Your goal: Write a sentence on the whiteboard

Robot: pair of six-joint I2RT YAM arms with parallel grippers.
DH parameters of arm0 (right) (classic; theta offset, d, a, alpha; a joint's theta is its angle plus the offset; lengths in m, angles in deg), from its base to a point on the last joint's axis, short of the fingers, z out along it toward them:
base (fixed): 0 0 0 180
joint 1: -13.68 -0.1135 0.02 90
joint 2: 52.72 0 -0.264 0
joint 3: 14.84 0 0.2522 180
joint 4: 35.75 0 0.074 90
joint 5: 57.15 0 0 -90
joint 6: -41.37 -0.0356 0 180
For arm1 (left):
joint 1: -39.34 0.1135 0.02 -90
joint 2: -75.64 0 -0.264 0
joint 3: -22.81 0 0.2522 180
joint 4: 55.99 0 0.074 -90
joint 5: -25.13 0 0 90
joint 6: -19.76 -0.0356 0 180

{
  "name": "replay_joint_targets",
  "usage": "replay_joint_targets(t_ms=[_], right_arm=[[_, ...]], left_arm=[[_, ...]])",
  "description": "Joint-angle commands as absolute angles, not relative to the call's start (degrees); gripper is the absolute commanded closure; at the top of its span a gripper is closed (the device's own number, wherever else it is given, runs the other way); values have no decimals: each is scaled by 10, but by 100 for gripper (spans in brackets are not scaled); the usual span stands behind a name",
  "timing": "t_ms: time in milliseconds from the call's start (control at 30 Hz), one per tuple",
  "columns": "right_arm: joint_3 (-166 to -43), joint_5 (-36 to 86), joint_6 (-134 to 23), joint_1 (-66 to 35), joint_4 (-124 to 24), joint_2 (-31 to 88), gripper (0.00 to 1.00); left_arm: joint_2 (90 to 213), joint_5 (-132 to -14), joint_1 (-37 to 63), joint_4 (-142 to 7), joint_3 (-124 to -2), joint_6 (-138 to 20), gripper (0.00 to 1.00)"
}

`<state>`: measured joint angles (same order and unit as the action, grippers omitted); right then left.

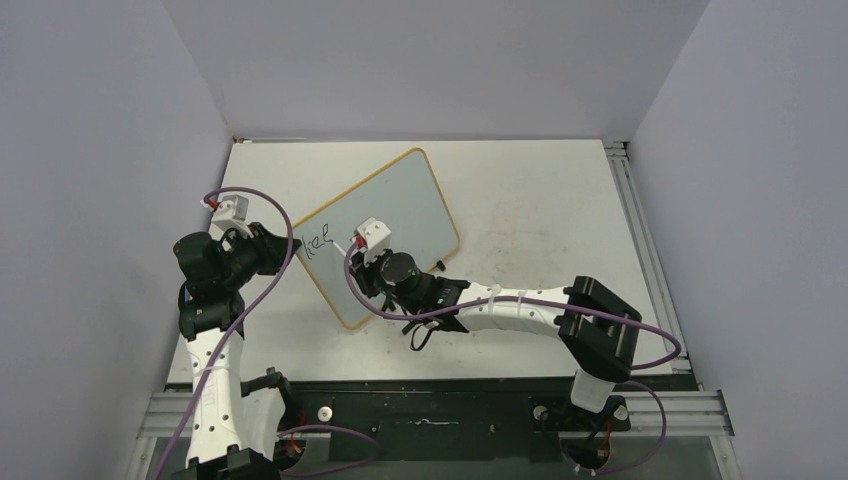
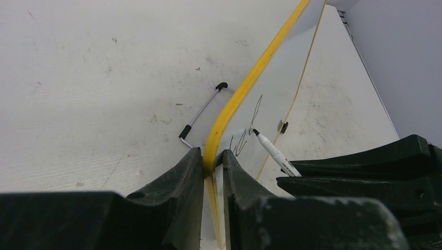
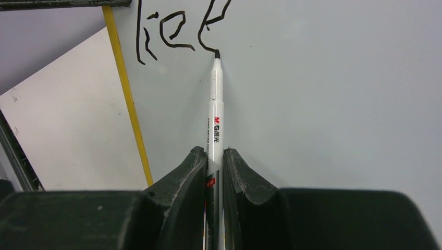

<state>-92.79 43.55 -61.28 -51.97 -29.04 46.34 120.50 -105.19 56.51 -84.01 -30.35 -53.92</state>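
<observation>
Whiteboard on tabletop, left of middle, turned askew. Left hand clenched on its yellow rim at left corner. Right hand clenched on marker, tip touching board at last stroke of sentence; only first letters written.

Judgement: board light, stiff, slick, may slide under pen; hold by rim. Marker thin, smooth; grip mid-barrel.

white arms, purple cables, black claws
</observation>
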Motion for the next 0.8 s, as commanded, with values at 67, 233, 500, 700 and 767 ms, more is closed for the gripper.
replay_joint_targets(t_ms=[67,233,500,700,767], right_arm=[[-924,468,-622,-508,-290,434,95],[-920,452,-612,-510,-274,424,95],[-929,451,-602,-511,-267,404,95],[-951,446,-595,-505,-272,426,95],[-957,445,-595,-503,-272,432,95]], left_arm=[[1201,-1042,564,-843,-328,-550,100],[1200,-1041,563,-843,-328,-551,100],[1200,-1040,563,-844,-327,-551,100],[1202,-1041,563,-844,-328,-551,100],[1202,-1041,563,-844,-327,-551,100]])
